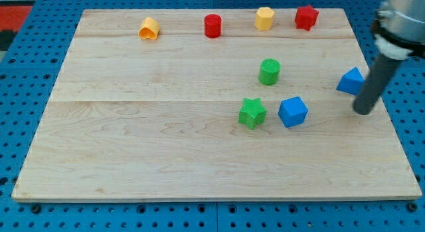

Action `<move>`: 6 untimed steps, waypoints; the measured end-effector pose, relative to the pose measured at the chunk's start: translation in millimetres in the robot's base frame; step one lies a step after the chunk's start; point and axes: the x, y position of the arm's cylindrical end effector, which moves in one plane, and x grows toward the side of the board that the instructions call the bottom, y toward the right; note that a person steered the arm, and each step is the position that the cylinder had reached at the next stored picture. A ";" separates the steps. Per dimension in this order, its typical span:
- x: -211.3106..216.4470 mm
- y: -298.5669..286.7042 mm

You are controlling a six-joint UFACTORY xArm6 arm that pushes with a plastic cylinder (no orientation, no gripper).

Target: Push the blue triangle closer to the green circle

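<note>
The blue triangle [350, 81] lies near the board's right edge. The green circle [269, 71] stands to its left, right of the board's centre, well apart from it. My tip [363, 112] rests on the board just below and to the right of the blue triangle, close to it; I cannot tell whether it touches. The dark rod rises from the tip toward the view's top right.
A green star [252, 113] and a blue cube [293, 112] sit below the green circle. Along the top edge are a yellow-orange block [149, 28], a red cylinder [212, 25], a yellow hexagon [265, 18] and a red star [306, 17].
</note>
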 end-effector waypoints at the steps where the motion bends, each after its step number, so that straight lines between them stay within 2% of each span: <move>1: -33.6 18.8; 3: -92.7 -68.7; 4: -100.0 -125.8; 5: -98.0 -102.8; 6: -94.2 -47.2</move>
